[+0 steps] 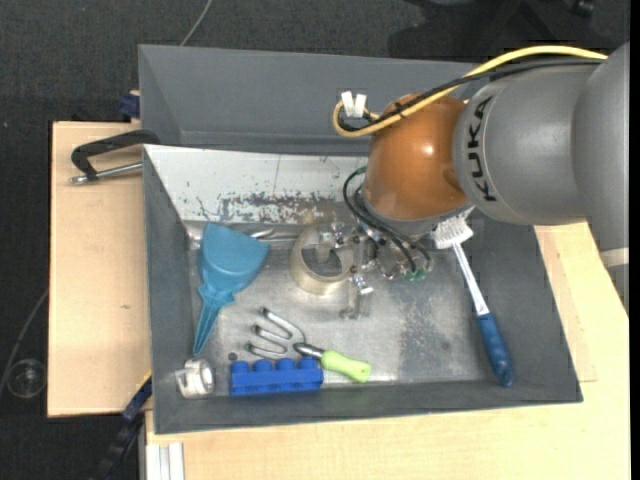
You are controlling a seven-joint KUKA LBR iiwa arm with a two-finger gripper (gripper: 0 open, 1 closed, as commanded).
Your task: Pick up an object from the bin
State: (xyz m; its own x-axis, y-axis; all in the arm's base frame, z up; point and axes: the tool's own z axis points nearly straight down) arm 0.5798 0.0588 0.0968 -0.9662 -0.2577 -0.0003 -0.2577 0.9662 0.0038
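My gripper (pixel 356 293) hangs low over the middle of the bin, under the arm's orange cover. It is right beside the right-hand side of a roll of clear tape (pixel 308 278) that lies flat on the bin floor. Whether it touches the roll I cannot tell. A scrub brush with a blue handle and white bristles lies to the gripper's right, along the right wall. In front of the gripper lies a small metal hand rake with a green handle (pixel 345 367).
A light blue funnel (pixel 230 263) lies on its side at the left. A blue studded block (pixel 276 377) and a small silver cap (pixel 195 379) sit along the front wall. Bare floor shows between the gripper and the scrub brush.
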